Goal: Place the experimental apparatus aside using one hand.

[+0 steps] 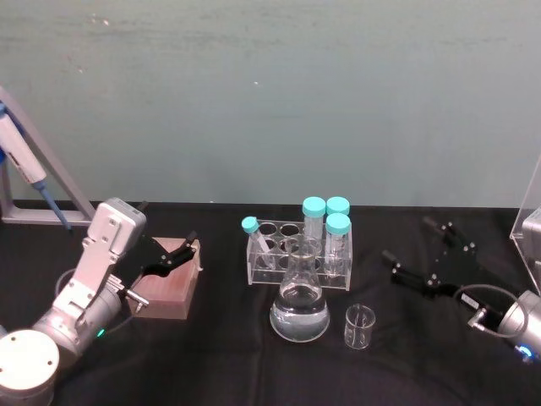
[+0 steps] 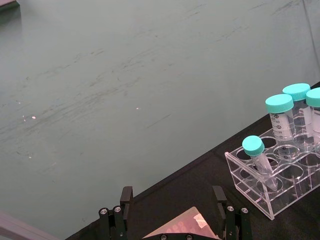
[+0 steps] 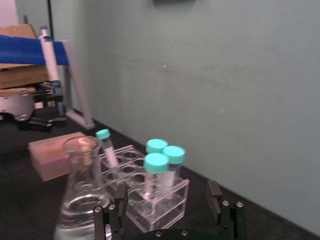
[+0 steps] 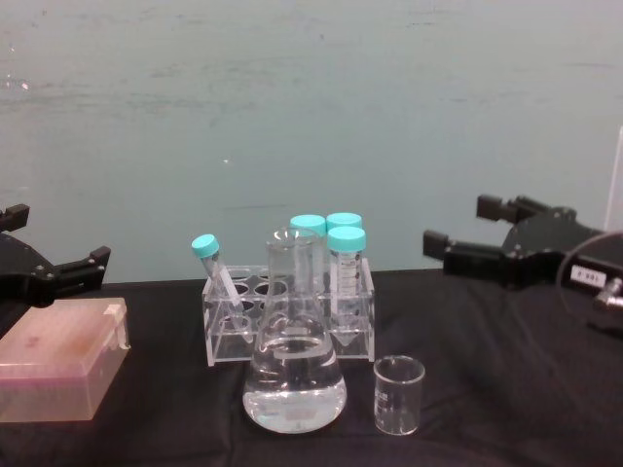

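The apparatus stands mid-table: a conical glass flask (image 1: 299, 306) (image 4: 293, 375) (image 3: 80, 200) holding clear liquid, a small empty beaker (image 1: 359, 327) (image 4: 399, 394) to its right, and behind them a clear acrylic rack (image 1: 269, 272) (image 4: 226, 341) (image 2: 250, 187) (image 3: 167, 202) with several teal-capped tubes. My right gripper (image 1: 412, 239) (image 4: 458, 224) (image 3: 167, 192) hovers open to the right of the rack, empty, pointing toward it. At the left, my left gripper (image 1: 188, 251) (image 4: 58, 238) (image 2: 172, 200) is open above a box, holding nothing.
A brownish-pink box (image 1: 169, 286) (image 4: 58, 370) (image 3: 50, 156) lies on the black table under the left gripper. A blue-and-white pipette (image 1: 24, 161) (image 3: 49, 55) leans on a grey stand at far left. A clear panel (image 1: 528, 207) stands at the right edge. A green wall is behind.
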`<state>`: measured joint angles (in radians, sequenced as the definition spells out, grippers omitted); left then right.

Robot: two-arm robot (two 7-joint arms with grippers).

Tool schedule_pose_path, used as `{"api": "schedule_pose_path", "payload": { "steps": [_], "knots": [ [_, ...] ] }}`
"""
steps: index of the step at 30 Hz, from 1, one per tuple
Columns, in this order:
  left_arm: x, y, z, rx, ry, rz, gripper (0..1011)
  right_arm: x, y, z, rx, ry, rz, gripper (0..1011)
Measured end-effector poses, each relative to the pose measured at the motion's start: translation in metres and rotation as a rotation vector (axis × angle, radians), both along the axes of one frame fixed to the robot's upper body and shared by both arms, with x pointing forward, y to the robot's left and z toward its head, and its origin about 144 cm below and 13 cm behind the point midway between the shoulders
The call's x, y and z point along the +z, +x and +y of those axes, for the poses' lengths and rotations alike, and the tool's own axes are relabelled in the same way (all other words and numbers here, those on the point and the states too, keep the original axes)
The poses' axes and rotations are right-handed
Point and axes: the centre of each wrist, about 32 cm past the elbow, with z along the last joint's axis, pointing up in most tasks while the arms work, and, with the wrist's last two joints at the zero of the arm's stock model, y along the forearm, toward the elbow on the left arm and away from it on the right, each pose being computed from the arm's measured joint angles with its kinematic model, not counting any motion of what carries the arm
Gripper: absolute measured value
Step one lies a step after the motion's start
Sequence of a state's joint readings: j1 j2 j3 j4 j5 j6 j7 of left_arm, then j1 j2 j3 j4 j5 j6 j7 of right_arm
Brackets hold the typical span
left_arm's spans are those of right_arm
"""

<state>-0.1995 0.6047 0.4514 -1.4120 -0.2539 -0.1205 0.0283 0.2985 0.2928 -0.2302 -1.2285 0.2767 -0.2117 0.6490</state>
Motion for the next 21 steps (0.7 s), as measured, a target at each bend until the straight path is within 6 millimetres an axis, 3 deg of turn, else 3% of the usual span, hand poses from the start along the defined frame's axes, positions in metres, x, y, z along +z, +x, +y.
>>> {"api": "schedule_pose_path", "payload": {
  "steps": [21],
  "knots": [
    [0.000,0.000,0.000,0.000,0.000,0.000,1000,-0.012,0.001,0.008,0.183,-0.034,0.075,1003]
  ]
}}
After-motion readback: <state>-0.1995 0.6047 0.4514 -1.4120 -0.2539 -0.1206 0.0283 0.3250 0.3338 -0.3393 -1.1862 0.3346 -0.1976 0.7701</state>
